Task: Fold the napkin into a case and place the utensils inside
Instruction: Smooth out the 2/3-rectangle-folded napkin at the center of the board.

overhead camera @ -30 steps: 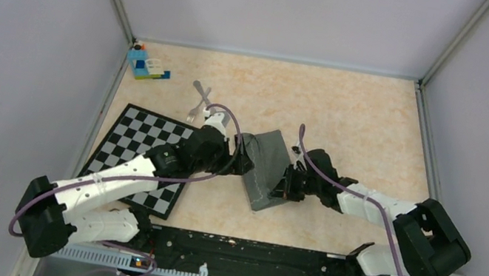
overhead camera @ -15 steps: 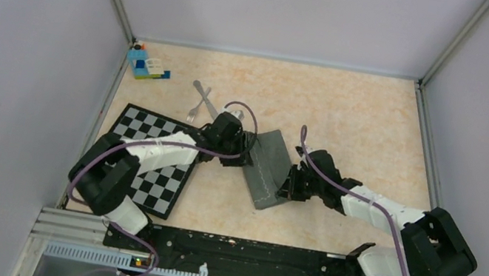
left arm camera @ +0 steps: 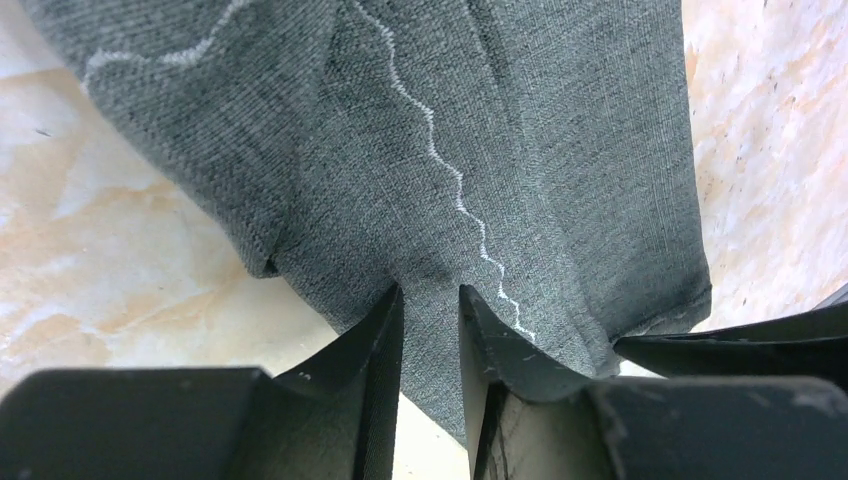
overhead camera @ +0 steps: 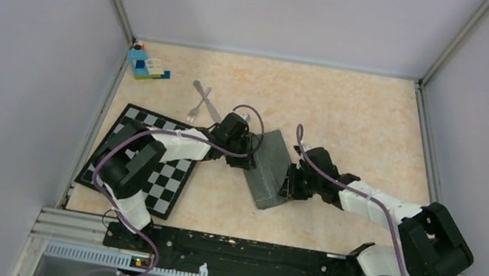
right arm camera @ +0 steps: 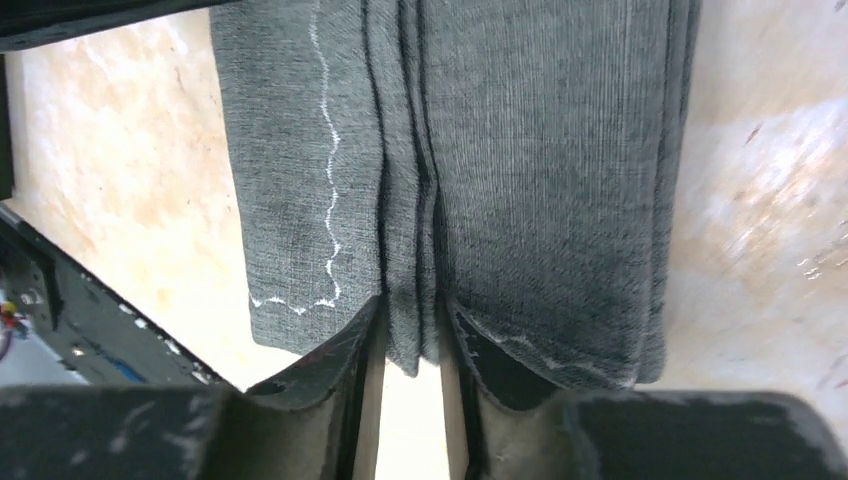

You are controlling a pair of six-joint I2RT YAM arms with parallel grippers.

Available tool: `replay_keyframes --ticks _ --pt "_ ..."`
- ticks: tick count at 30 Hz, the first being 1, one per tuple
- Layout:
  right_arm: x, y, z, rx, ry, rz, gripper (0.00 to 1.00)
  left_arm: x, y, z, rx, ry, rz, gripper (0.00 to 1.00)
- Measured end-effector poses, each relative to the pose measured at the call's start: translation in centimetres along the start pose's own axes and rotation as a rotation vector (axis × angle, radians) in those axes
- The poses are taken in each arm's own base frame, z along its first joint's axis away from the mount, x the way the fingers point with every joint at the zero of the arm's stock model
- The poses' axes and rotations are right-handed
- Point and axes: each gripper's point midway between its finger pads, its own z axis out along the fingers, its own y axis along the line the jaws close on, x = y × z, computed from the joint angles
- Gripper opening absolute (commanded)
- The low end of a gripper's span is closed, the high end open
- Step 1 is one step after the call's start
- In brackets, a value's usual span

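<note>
Left arm has folded back over the black-and-white checkered mat (overhead camera: pixel 168 196); left gripper (overhead camera: pixel 250 141) now at the far-left corner of the dark grey cloth napkin (overhead camera: pixel 267 174). Beige speckled tabletop (overhead camera: pixel 350 118) carries everything. That napkin, folded to a narrow strip, lies mid-table, tilted, between both grippers. Left jaws nearly closed, not yet pinching its edge. On the right gripper (overhead camera: pixel 288 183), a narrow gap straddles a fold, grip unclear. Blue toy-brick block (overhead camera: pixel 144 63) far-left; crossed silver metal fork (overhead camera: pixel 193 111) and knife (overhead camera: pixel 198 89) just beyond the left wrist, off the napkin

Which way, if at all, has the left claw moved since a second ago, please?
Yes. The left claw has moved mainly down, toward the napkin's left edge.
</note>
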Motion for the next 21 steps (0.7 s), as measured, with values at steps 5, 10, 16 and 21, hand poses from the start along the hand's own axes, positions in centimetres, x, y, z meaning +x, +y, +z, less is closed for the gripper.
replay_keyframes --ticks 5,10,16,21 --pt "-2.3 1.5 -1.2 -0.028 -0.05 -0.078 0.47 -0.3 -0.1 0.1 0.018 0.002 -0.006 0.31" --pt "-3.5 6.2 -0.8 -0.281 -0.061 -0.12 0.17 -0.4 -0.1 0.2 0.022 0.001 -0.011 0.29" --pt "-1.8 8.6 2.8 -0.494 0.066 -0.069 0.08 -0.4 -0.2 0.3 0.03 0.007 -0.015 0.28" --pt "-0.8 9.0 4.2 -0.565 0.101 -0.056 0.08 -0.4 -0.2 0.3 0.034 0.009 -0.018 0.27"
